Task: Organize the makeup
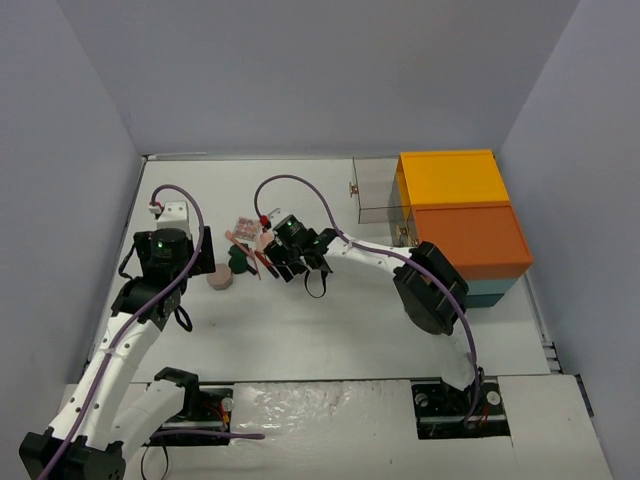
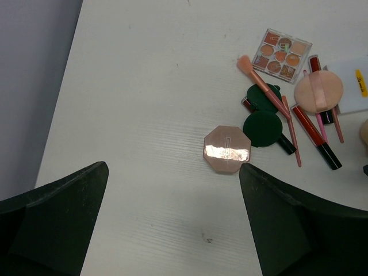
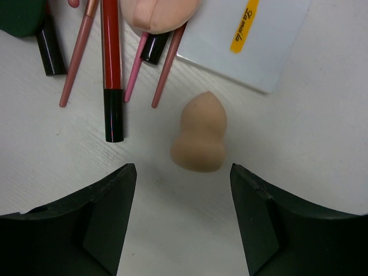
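The makeup lies in a cluster on the white table. In the left wrist view I see a pink octagonal compact (image 2: pixel 226 149), two dark green discs (image 2: pixel 263 127), a square palette (image 2: pixel 281 53), a pink brush (image 2: pixel 265 86), a peach puff (image 2: pixel 318 93) and red tubes (image 2: pixel 315 136). My left gripper (image 2: pixel 172 224) is open and empty, held high above the table. In the right wrist view a peach sponge (image 3: pixel 200 133) lies just beyond my open right gripper (image 3: pixel 183 213), beside a white card (image 3: pixel 244 37) and a red tube (image 3: pixel 111 69). From above, the compact (image 1: pixel 220 277) sits by the left gripper (image 1: pixel 205 262).
A large orange, yellow and teal box (image 1: pixel 465 222) stands at the right, with a clear compartment (image 1: pixel 378 190) on its left side. Grey walls enclose the table (image 1: pixel 330 330). The right arm (image 1: pixel 400 265) reaches across from the right.
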Robot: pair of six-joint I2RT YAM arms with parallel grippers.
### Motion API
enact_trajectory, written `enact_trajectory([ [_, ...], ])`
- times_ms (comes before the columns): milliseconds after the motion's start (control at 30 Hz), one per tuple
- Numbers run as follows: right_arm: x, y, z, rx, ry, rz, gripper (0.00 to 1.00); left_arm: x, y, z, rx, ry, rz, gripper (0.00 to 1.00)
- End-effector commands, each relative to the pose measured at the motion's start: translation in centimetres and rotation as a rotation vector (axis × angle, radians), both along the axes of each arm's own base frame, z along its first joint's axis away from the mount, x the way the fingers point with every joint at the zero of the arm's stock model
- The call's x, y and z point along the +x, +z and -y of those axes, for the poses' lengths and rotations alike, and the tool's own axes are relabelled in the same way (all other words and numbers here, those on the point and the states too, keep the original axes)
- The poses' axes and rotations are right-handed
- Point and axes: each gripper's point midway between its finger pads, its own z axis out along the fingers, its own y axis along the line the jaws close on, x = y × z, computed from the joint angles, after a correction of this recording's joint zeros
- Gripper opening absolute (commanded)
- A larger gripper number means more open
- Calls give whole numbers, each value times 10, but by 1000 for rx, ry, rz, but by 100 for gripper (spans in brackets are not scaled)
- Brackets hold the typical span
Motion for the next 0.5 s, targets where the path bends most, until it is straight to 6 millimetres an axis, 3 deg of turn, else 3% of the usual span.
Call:
enact_trajectory([
  [0, 19, 10, -7, 58, -27, 70, 58, 10, 14, 6, -31, -3, 68, 97],
  [233, 26, 5, -4, 72, -39, 90, 42, 11, 15, 6, -29, -5, 70, 97],
  [333, 31, 6, 0, 58, -51, 108, 25, 11, 14, 6, -30, -8, 70, 97],
  [467, 33, 29, -1, 79, -37, 149, 4, 11, 14, 6, -26, -8, 68, 97],
])
